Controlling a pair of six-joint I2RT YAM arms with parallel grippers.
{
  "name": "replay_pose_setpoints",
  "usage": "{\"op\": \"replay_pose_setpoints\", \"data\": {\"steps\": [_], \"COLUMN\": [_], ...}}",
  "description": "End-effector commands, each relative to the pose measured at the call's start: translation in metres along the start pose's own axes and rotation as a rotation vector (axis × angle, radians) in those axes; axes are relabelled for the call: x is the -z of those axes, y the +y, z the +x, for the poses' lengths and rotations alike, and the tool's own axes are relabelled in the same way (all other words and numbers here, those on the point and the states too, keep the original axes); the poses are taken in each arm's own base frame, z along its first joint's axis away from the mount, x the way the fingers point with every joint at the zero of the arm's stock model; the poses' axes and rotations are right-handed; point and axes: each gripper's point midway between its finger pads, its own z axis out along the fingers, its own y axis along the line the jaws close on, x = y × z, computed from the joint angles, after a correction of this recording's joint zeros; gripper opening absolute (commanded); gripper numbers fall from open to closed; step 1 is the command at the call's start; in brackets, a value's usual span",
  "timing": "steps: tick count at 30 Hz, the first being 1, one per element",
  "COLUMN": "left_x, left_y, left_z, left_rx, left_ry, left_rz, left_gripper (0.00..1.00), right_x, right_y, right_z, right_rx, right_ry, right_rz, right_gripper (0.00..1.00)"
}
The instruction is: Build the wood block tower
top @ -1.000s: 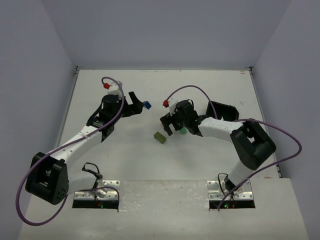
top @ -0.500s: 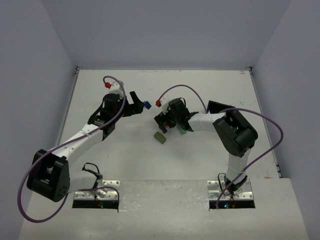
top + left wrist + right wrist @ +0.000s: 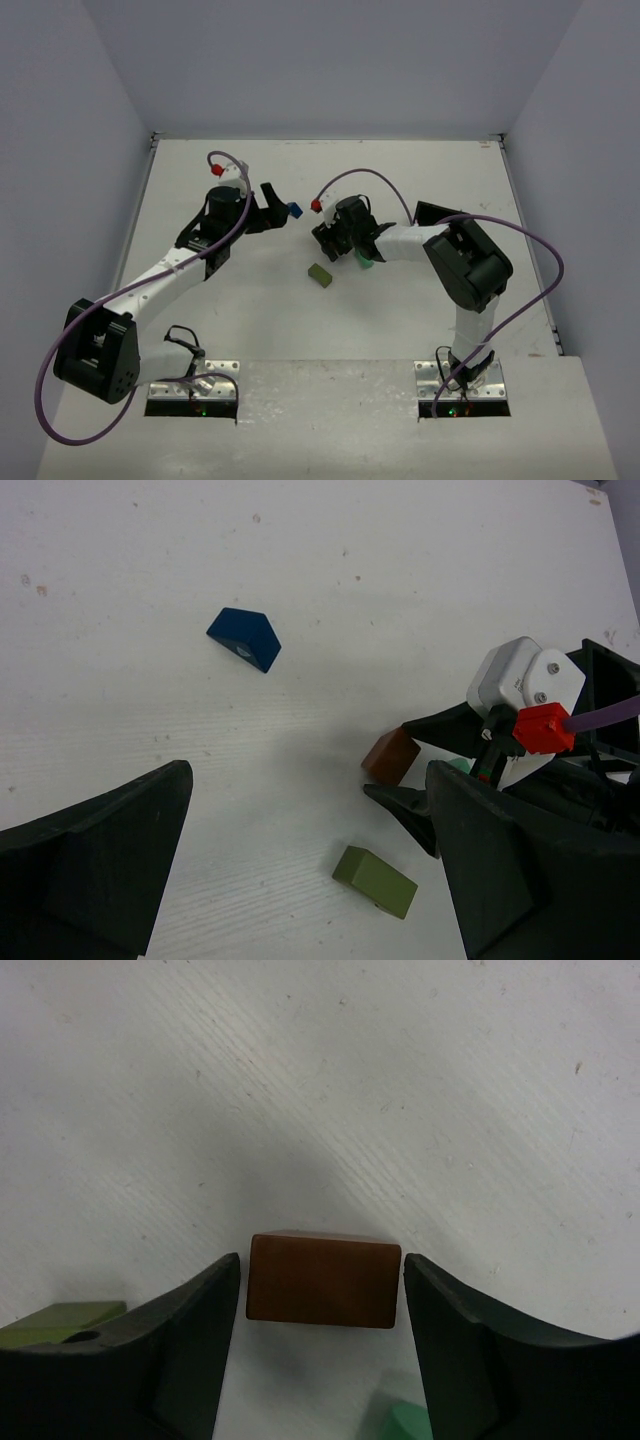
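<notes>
White tabletop (image 3: 250, 330) is showing from above, nothing stacked yet, your right gripper (image 3: 332, 244) hanging by the olive block (image 3: 320, 274). Left wrist: your left gripper (image 3: 310, 770) is gaping, empty. Right wrist: jaws are straddling the brown block (image 3: 322, 1282), a block's width apart; squeezing off-centre risks twisting it.

- Reaches with the left arm (image 3: 150, 280) from the near-left base diagonally toward the far middle of the counter (image 3: 250, 330), with the wrist at the far end.
- Spreads the left pincer (image 3: 274, 207) fully wide, jaws pointing right and tilted down.
- Folds the right arm (image 3: 470, 265) up from the near-right base, elbow raised, forearm running left toward the middle.
- Points the right pincer (image 3: 320, 1270) down and leftward, low over the counter, jaws drawn partway in, fingers (image 3: 170, 1350) apart.
- Cannot tell whether the right pads press on anything.
- Sets both pincers near each other, facing, not touching.
</notes>
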Motion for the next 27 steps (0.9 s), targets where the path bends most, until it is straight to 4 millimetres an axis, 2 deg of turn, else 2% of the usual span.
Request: {"op": "replay_pose_setpoints", "data": {"steps": [1, 4, 6, 8, 9, 12, 13, 14, 16, 17, 18, 21, 25, 27], "left_x": [0.002, 0.003, 0.004, 0.005, 0.006, 0.010, 0.013, 0.017, 0.027, 0.033, 0.043, 0.058, 0.060, 0.061], "left_y": [-0.020, -0.027, -0.037, -0.044, -0.047, -0.060, -0.066, -0.075, -0.090, -0.099, -0.110, -0.127, -0.135, -0.138], "left_z": [-0.026, -0.022, -0.018, -0.015, -0.013, -0.005, -0.002, 0.000, 0.006, 0.009, 0.012, 0.024, 0.034, 0.039], "left_rx": [-0.015, -0.032, -0.052, -0.065, -0.068, -0.069, -0.076, -0.090, -0.112, -0.123, -0.136, -0.149, -0.155, -0.159], "left_ry": [-0.053, -0.035, -0.017, -0.002, 0.008, 0.046, 0.056, 0.063, 0.086, 0.089, 0.099, 0.139, 0.176, 0.200], "left_rz": [0.080, 0.123, 0.189, 0.232, 0.254, 0.334, 0.379, 0.442, 0.551, 0.618, 0.705, 0.843, 0.869, 0.886], "left_gripper": [1.00, 1.00, 1.00, 1.00, 1.00, 1.00, 1.00, 1.00, 1.00, 1.00, 1.00, 1.00, 1.00, 0.98], "right_x": [0.004, 0.008, 0.019, 0.027, 0.035, 0.068, 0.082, 0.103, 0.122, 0.127, 0.133, 0.154, 0.169, 0.174], "right_y": [-0.008, -0.009, -0.008, -0.004, 0.005, 0.041, 0.050, 0.062, 0.067, 0.069, 0.072, 0.086, 0.093, 0.084], "right_z": [-0.019, -0.021, -0.035, -0.038, -0.045, -0.065, -0.073, -0.090, -0.096, -0.092, -0.094, -0.104, -0.114, -0.124], "right_rx": [0.002, -0.041, -0.092, -0.117, -0.100, 0.036, 0.114, 0.253, 0.353, 0.385, 0.411, 0.497, 0.528, 0.539], "right_ry": [-0.057, -0.057, -0.090, -0.111, -0.154, -0.332, -0.406, -0.537, -0.648, -0.664, -0.686, -0.751, -0.783, -0.799], "right_rz": [0.033, 0.049, 0.049, 0.034, -0.020, -0.213, -0.264, -0.316, -0.315, -0.314, -0.325, -0.393, -0.434, -0.370], "right_gripper": [0.55, 0.46, 0.41, 0.39, 0.38, 0.38, 0.37, 0.37, 0.35, 0.35, 0.35, 0.34, 0.33, 0.33]}}
